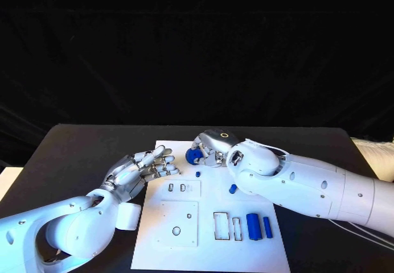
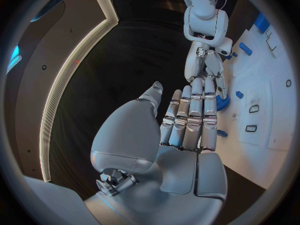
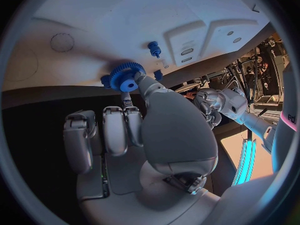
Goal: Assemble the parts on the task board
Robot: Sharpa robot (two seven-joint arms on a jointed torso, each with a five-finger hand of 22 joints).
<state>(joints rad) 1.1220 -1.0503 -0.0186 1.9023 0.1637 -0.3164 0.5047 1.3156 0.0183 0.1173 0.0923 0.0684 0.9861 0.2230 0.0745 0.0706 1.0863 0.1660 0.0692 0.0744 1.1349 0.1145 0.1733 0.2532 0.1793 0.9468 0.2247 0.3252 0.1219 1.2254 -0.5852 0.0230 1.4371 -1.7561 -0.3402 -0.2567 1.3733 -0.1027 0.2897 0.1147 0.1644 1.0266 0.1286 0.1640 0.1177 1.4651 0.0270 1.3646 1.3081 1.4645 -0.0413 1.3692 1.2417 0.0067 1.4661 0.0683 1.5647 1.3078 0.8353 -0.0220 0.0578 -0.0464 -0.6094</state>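
Head view showed the left robot hand [image 1: 146, 166] lying over the black surface [image 1: 82, 153] at the board's [image 1: 209, 250] left edge, fingers straight, side by side and holding nothing; the left wrist view showed the same flat palm. To its right, the right robot hand [image 1: 212, 149] sat over the board's far end, thumb and a finger pinching a blue gear [image 1: 195, 156]; the right wrist view showed that gear [image 3: 127, 76] at the fingertips just above the white plate. A small blue peg [image 1: 198, 174] stood nearby, another blue piece [image 1: 233, 188] lay by the right wrist, and two blue cylinders [image 1: 258, 226] lay side by side near the board's near right corner.
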